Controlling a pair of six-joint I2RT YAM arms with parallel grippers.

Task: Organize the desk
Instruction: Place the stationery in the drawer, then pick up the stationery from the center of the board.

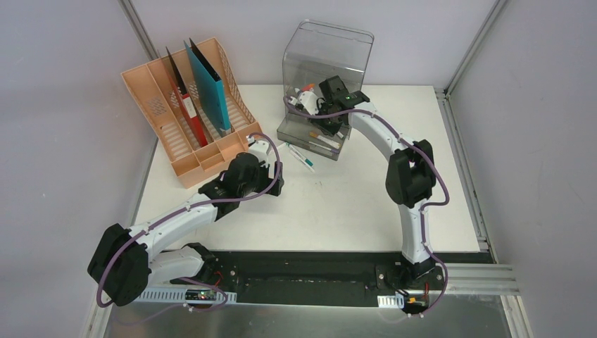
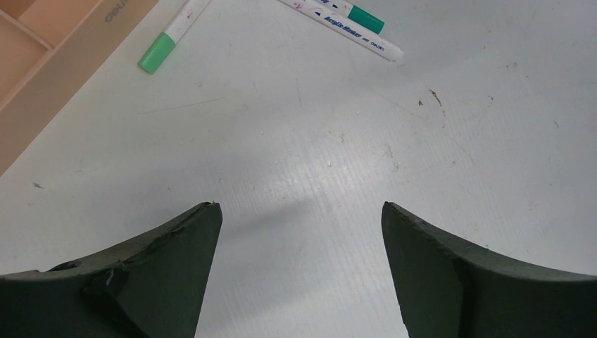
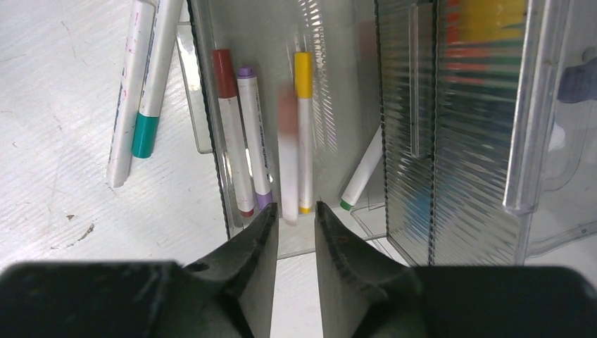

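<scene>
Top external view: the white desk (image 1: 338, 204) fills the centre. Folders (image 1: 208, 84) stand in the peach rack (image 1: 184, 120) at upper left, and loose markers (image 1: 299, 153) lie beside the clear drawer box (image 1: 327, 63) at upper centre.

Left wrist view: the left gripper (image 2: 299, 211) hangs wide open and empty over bare desk.

Right wrist view: the right gripper (image 3: 294, 211) shows a narrow, empty gap. A blurred marker (image 3: 287, 162) sits just beyond its tips in the drawer (image 3: 338, 105), among 4 others.

Tidying looks well along, with the loose markers left to put away.

White desk (image 1: 338, 204), peach rack (image 1: 156, 105), blurred marker (image 3: 287, 162) perhaps orange-capped
</scene>
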